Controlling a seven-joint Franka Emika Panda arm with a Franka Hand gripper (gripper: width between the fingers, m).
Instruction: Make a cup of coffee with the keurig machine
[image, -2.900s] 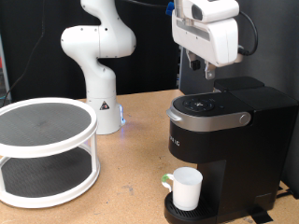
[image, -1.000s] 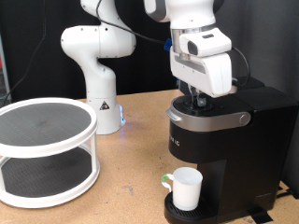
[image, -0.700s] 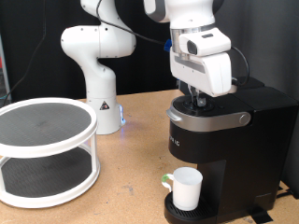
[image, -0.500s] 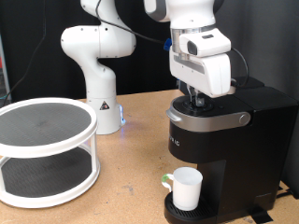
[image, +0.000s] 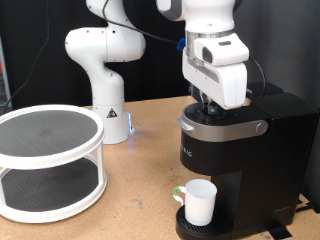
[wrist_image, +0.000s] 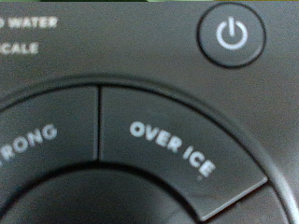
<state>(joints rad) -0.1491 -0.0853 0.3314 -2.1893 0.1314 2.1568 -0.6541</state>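
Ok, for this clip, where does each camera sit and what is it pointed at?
Exterior view: off the arm, looking down from above the table, facing the keurig machine with the cup on its drip tray; arm and tool show above the lid.
Wrist view: on the hand, very close to the control panel, showing the power button and OVER ICE button; no fingers show.
Shared: only the machine's top.

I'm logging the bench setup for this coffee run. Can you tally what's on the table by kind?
Coffee machine: 1
Mug: 1, on the machine's drip tray
Two-tier round rack: 1
Robot arm: 1, its gripper down at the machine's top, by the buttons
Total: 4
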